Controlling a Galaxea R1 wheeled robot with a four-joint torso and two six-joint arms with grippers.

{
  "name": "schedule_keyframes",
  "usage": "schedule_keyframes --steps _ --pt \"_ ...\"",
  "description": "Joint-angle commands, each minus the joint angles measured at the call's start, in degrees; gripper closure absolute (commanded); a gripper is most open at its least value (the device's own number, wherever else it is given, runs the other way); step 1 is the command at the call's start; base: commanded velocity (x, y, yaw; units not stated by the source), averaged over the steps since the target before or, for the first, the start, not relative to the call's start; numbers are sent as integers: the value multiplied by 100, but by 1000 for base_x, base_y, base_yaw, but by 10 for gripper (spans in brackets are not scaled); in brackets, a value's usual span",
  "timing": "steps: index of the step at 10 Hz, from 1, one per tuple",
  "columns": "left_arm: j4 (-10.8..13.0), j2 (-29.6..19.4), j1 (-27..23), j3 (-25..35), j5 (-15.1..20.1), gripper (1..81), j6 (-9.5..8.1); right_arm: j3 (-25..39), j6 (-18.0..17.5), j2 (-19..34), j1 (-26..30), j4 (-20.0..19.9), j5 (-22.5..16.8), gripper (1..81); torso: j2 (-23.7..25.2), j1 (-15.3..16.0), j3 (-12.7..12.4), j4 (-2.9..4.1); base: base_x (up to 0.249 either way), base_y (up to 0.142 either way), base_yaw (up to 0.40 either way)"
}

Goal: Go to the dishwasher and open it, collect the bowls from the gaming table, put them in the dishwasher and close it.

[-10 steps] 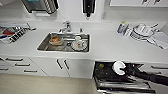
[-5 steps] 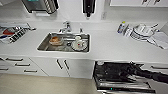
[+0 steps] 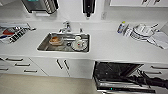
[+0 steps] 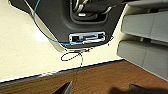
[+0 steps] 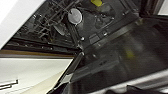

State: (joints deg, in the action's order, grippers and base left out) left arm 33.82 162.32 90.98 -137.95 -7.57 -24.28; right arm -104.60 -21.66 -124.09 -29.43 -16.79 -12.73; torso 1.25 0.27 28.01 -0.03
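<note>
The dishwasher stands open under the counter at lower right, its door lowered toward me with a steel front edge. My dark right arm reaches in from the right over the door, and the right gripper hangs at the opening. The right wrist view looks into the dark dishwasher rack, where a round pale dish sits, with the door's inner face close by. My left gripper hangs low beside the robot's base, its two dark fingertips wide apart and nothing between them.
The sink in the white counter holds a brownish bowl and a white dish. Stacked plates and a bottle stand at the back right. White drawers and cabinet doors flank the dishwasher.
A white round thing that showed in the dishwasher opening a second ago is gone from the head view. The right arm has shifted slightly over the door.
</note>
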Motion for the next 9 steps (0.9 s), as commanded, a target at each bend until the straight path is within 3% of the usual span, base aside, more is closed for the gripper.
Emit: schedule_keyframes --steps 1,2,3,7,8,9 --pt "-103 -85 153 22 362 10 -24 433 66 576 -673 -35 -363 10 0 0 0 0 0 0 0" --pt "-130 -103 127 22 362 10 -24 380 66 523 -1024 -18 -318 10 0 0 0 0 0 0 0" --pt "-130 -129 109 22 353 10 -24 336 74 470 -1289 -18 -301 10 573 369 0 0 0 0 0" --pt "-121 -138 92 5 326 10 -15 -156 -31 13 -2028 -106 -54 10 1065 669 0 0 0 0 0" --pt "-130 -147 83 5 318 10 -15 -227 -172 -119 -2125 -316 69 10 1270 796 0 0 0 0 0" --pt "-130 -147 83 5 318 10 -23 -427 -347 -328 -2177 -865 313 10 1502 938 0 0 0 0 0"
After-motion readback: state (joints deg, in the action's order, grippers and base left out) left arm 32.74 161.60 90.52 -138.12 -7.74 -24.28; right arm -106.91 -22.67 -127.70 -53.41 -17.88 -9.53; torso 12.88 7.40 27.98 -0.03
